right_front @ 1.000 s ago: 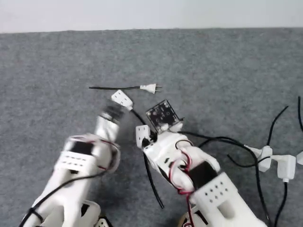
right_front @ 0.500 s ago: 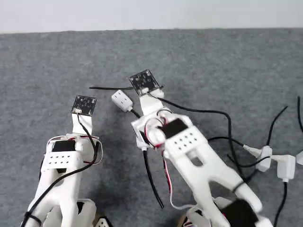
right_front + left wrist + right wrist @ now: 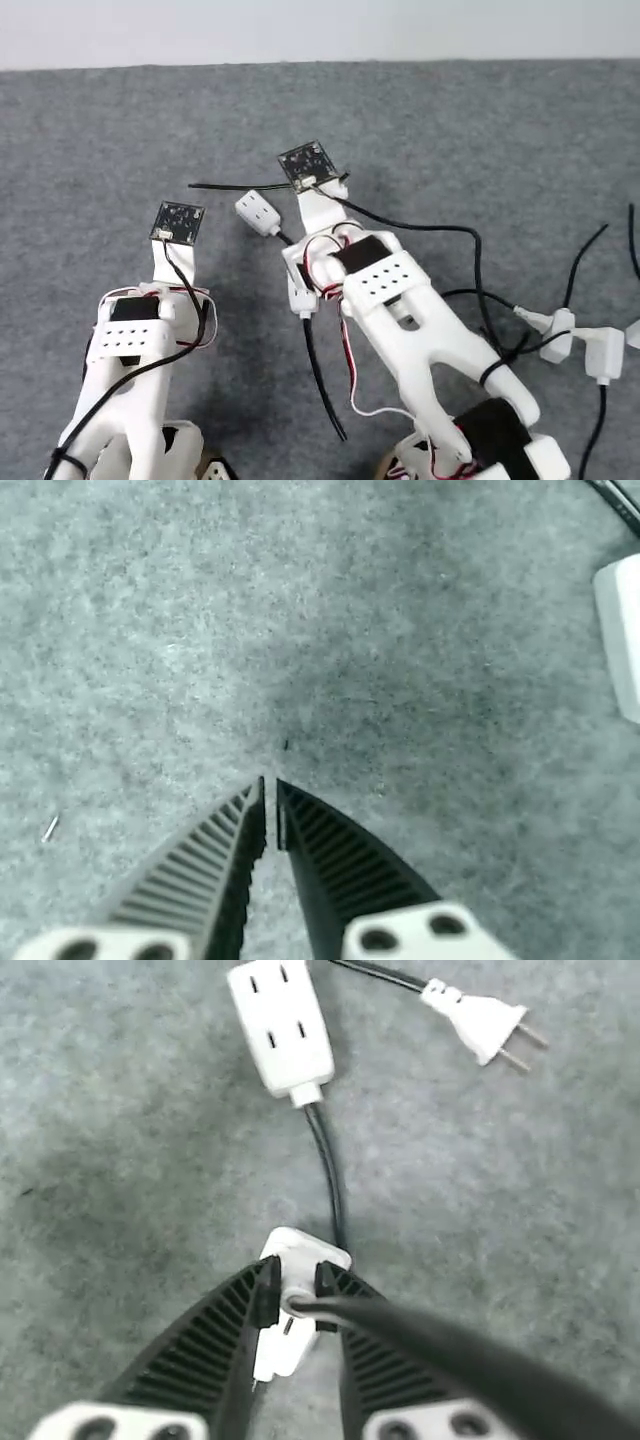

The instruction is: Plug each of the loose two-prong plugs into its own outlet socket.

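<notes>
1. Grey carpeted desk (image 3: 400,630); left jaws clenched on nothing just above it.
2. Right jaws grasping a white plug (image 3: 300,1252) low over the desk.
3. White socket block (image 3: 280,1025) lying beyond that plug; its black cord (image 3: 328,1160) runs back toward the plug.
4. Second plug (image 3: 480,1022) loose beside the block, unplugged.

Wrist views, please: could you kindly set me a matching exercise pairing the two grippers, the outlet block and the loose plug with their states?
Things:
1. left gripper
2. right gripper
3. outlet block
4. loose plug

States:
A. prongs bare, lying on the carpet
B. fingers shut on nothing
C. visible sockets empty
D. fingers shut on a second plug

Pairs: 1-B, 2-D, 3-C, 4-A.
</notes>
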